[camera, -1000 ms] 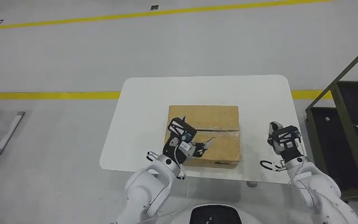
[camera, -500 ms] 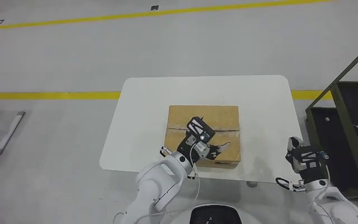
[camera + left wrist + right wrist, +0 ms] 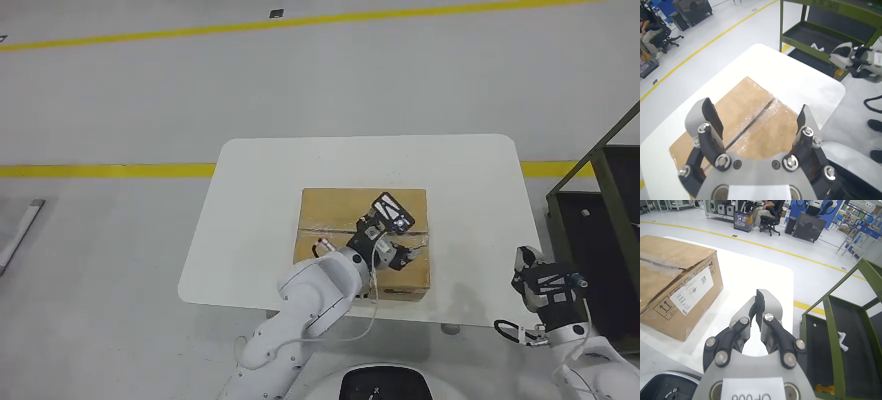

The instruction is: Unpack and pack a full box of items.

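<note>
Table [image 3: 470, 170]: left tool [image 3: 755, 104] farther across box [image 3: 340, 205].

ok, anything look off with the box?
Yes: the cardboard box has a ragged, torn top flap at the end facing the right pincer, and the clear tape along its seam is crinkled. Otherwise it sits flat on the table.
</note>
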